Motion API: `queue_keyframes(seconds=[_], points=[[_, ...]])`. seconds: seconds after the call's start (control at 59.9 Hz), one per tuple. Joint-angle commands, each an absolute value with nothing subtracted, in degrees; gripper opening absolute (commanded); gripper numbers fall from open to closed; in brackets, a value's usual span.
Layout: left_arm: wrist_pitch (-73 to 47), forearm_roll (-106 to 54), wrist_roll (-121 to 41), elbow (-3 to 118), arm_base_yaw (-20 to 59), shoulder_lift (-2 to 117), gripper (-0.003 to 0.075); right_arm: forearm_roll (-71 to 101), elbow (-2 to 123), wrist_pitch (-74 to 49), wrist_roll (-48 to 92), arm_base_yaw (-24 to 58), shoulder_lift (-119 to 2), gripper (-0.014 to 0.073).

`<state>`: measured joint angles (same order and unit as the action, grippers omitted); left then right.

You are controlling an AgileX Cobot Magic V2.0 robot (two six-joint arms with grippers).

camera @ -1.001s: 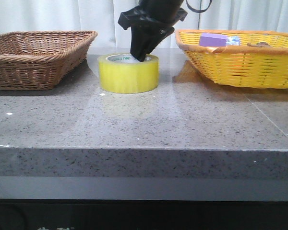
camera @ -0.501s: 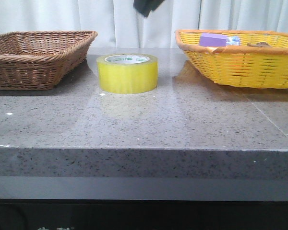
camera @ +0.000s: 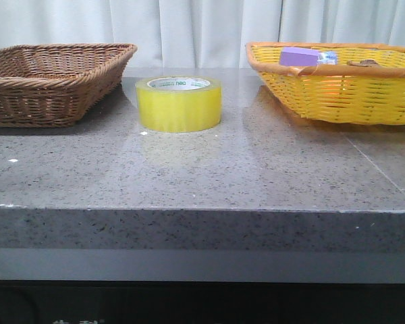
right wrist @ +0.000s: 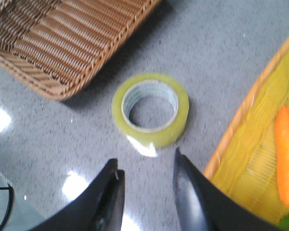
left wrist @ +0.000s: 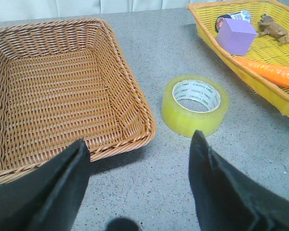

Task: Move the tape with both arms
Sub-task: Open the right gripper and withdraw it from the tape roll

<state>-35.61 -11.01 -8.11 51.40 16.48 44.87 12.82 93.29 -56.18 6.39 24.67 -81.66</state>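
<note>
The tape (camera: 179,102), a wide yellow roll with a white core and green print, lies flat on the grey table between the two baskets. It also shows in the left wrist view as the tape (left wrist: 195,105) and in the right wrist view as the tape (right wrist: 150,109). My left gripper (left wrist: 139,144) is open with nothing between its fingers, hovering short of the roll beside the brown basket. Above the table my right gripper (right wrist: 145,163) is open and empty, clear of the roll. Neither gripper shows in the front view.
A brown wicker basket (camera: 50,81) stands on the left, empty inside (left wrist: 53,96). A yellow basket (camera: 337,84) on the right holds a purple block (left wrist: 235,37), a carrot (left wrist: 272,72) and small items. The table's front edge (camera: 202,209) is near.
The right gripper let go of the tape's rim and rose out of the front view. The tape stays on the table, shifted very slightly.
</note>
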Motion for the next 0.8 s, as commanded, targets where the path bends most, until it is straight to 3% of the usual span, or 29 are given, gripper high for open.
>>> queue_keyframes(seconds=[0.0, 0.334, 0.567, 0.784], points=[[-31.32, -12.06, -8.11, 53.40, 16.92, 44.78, 0.0438, 13.94, 85.08, -47.26, 6.02, 24.67, -72.84, 0.0286], [-31.32, -12.06, -8.11, 53.40, 16.92, 44.78, 0.0438, 13.94, 58.77, -38.95, 6.02, 24.67, -48.13, 0.0286], [-31.32, -12.06, -8.11, 53.40, 16.92, 44.78, 0.0438, 13.94, 50.16, -39.42, 6.02, 24.67, -38.15, 0.0286], [-31.32, -12.06, -8.11, 53.40, 16.92, 44.78, 0.0438, 13.94, 48.79, -39.45, 6.02, 24.67, -35.95, 0.0286]])
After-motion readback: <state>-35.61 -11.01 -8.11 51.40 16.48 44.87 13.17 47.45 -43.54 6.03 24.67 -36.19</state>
